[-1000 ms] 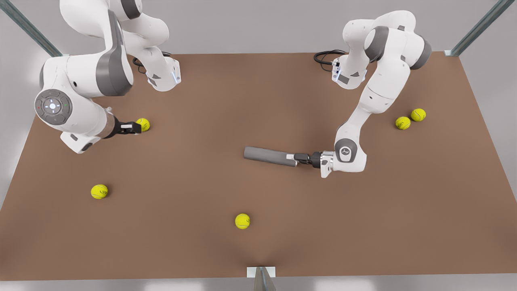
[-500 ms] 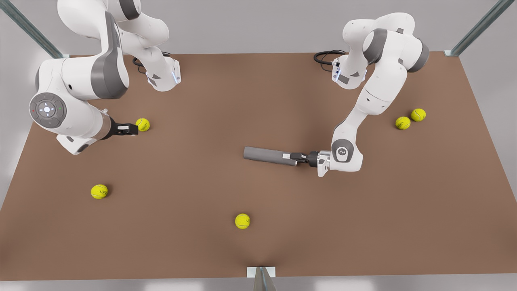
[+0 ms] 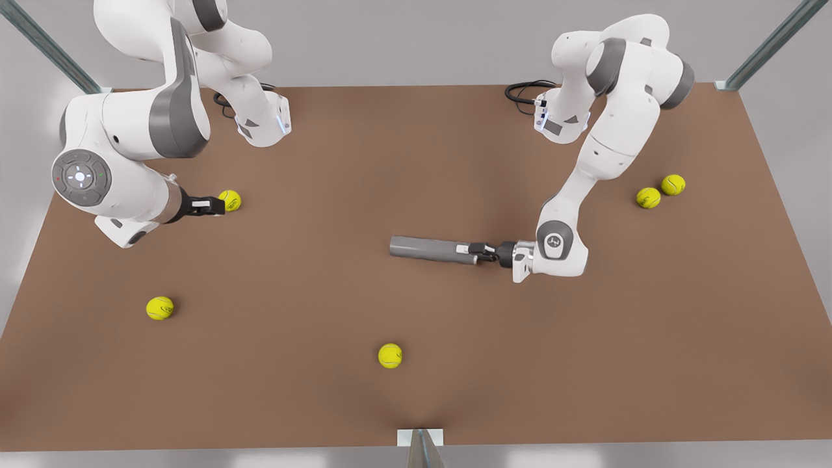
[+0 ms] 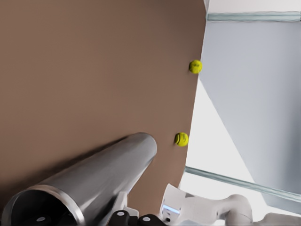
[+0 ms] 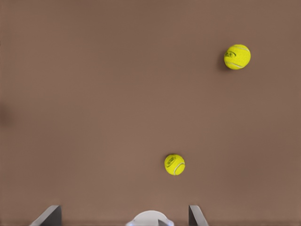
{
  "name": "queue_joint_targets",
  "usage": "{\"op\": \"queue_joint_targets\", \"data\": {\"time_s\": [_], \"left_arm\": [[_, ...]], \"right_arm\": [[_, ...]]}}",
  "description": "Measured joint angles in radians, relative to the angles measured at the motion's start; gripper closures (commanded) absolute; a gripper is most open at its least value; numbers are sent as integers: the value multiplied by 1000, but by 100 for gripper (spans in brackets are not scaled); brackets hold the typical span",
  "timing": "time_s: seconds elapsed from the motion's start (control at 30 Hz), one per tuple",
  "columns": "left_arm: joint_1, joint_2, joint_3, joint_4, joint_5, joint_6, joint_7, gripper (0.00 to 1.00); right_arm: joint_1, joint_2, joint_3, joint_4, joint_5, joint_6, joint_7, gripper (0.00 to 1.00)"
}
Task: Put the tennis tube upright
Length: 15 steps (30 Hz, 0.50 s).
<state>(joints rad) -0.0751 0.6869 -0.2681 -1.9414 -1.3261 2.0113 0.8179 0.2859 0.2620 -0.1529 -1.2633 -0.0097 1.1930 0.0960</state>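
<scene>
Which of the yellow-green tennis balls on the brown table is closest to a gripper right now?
The yellow-green tennis ball at the front view's upper left, right at the right gripper. The other four lie apart from both grippers.

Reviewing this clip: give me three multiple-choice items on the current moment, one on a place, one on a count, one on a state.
1. Where is the tennis tube?
A. Near the table's middle
B. At the front view's left edge
C. Stacked on two balls

2. How many tennis balls are on the table in the front view?
A. Three
B. Five
C. Seven

3. How does the tube sit?
A. Upright
B. Horizontal
C. Leaning on an arm's base

Key:
1 A: the tennis tube sits mid-table, with the left end effector shut on its rimmed end.
2 B: five tennis balls, one beside the open, waiting right end effector at the front view's left.
3 B: its long side runs along the table.
</scene>
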Motion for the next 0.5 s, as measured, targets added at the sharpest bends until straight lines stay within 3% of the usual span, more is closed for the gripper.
{"op": "queue_joint_targets", "data": {"time_s": [0.23, 0.5], "left_arm": [[-1, -63, 1, -9, 65, -19, -10, 79], [-5, -218, 53, -7, 258, -47, -77, 79]], "right_arm": [[-65, 2, -7, 9, 10, -6, 0, 0], [-111, 0, -6, 13, 9, 17, 2, 0]]}}
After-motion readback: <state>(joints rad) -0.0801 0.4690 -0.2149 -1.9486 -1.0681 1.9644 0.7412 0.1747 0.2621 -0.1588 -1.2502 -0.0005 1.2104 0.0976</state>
